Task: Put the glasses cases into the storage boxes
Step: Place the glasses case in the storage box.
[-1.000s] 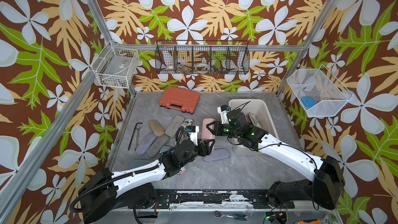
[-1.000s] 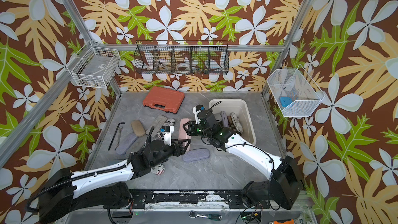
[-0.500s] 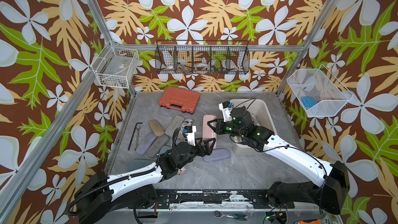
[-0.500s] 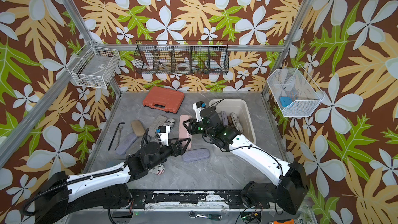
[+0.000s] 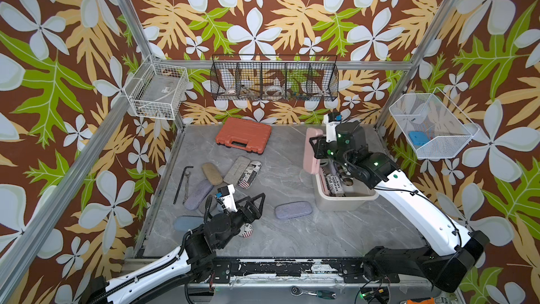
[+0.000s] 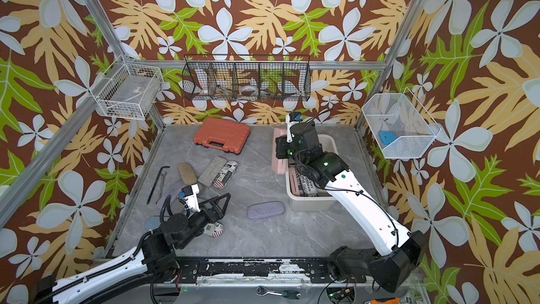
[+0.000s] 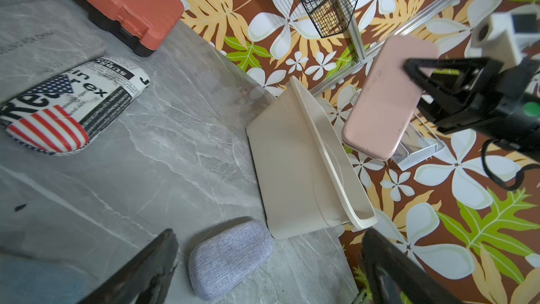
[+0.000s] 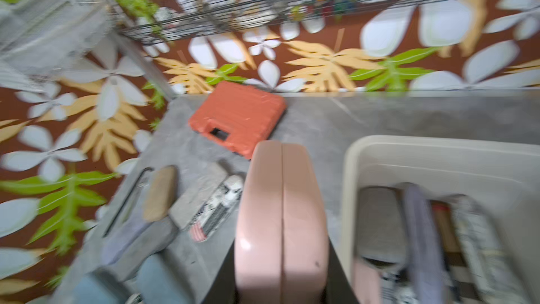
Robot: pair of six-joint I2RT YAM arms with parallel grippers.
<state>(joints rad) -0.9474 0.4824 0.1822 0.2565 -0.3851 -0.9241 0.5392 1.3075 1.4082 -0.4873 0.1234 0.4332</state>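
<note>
My right gripper point(image 5: 317, 148) is shut on a pink glasses case point(image 5: 309, 153), held on end in the air just beside the left rim of the cream storage box point(image 5: 339, 204). In the right wrist view the pink case point(image 8: 280, 214) fills the space between the jaws. The box holds several cases, one of them newspaper print point(image 5: 336, 184). My left gripper point(image 5: 258, 206) hangs open and empty over the front left of the table, pointing at a lavender-grey case point(image 5: 293, 209) that lies left of the box, by its front left corner. A flag-print case point(image 5: 247, 231) lies under that arm.
Flag-print point(image 5: 249, 174), grey point(image 5: 236, 165), tan point(image 5: 212, 173), lavender point(image 5: 198, 194) and blue point(image 5: 187, 223) cases lie at the left. An orange toolcase point(image 5: 244, 138) sits at the back, with a hex key point(image 5: 182, 182) by the left edge. Wire baskets point(image 5: 274, 81) hang on the walls.
My left gripper opened, let go of the pink case and drew back toward the front left. My right gripper closed on the case and carried it up and right, next to the box.
</note>
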